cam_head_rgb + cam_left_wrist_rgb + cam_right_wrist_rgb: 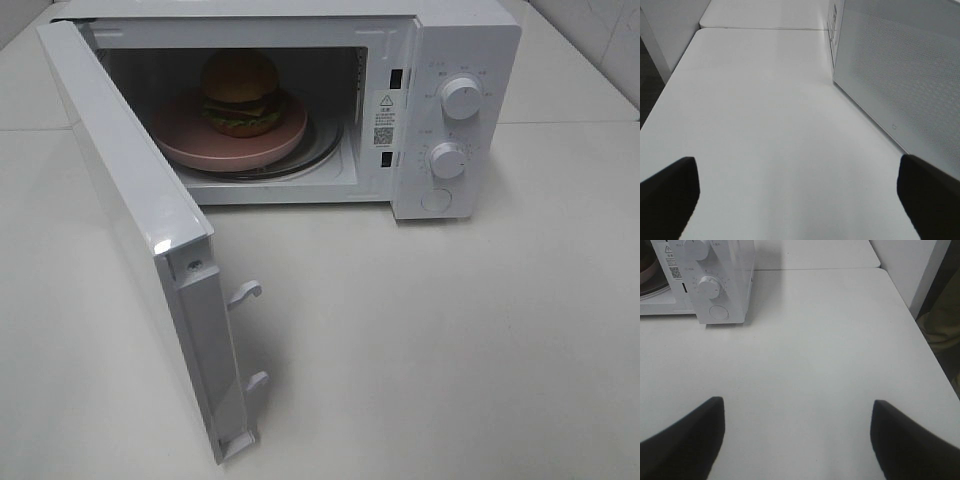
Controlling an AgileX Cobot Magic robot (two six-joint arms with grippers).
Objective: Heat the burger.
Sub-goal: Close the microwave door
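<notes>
I saw the burger [241, 92] sitting on the pink plate [180, 135], and the plate was on the glass turntable [322, 148] inside the microwave [465, 40]. The door [130, 220] of the microwave stood wide open.

The left gripper [797, 170] was spread fully. Its 2 dark fingers [670, 195] were far apart, with only the bare white table [770, 110] between them. It held nothing and touched nothing. It was just beside the dotted panel of the microwave door.

The right gripper [797, 407] was also spread wide and it pinched nothing; between its 2 fingers [912, 440] there was only table. It was in front of the microwave, on the side of the control panel, where I could see the 2 knobs [710, 286] and the round button [718, 312] under them.
</notes>
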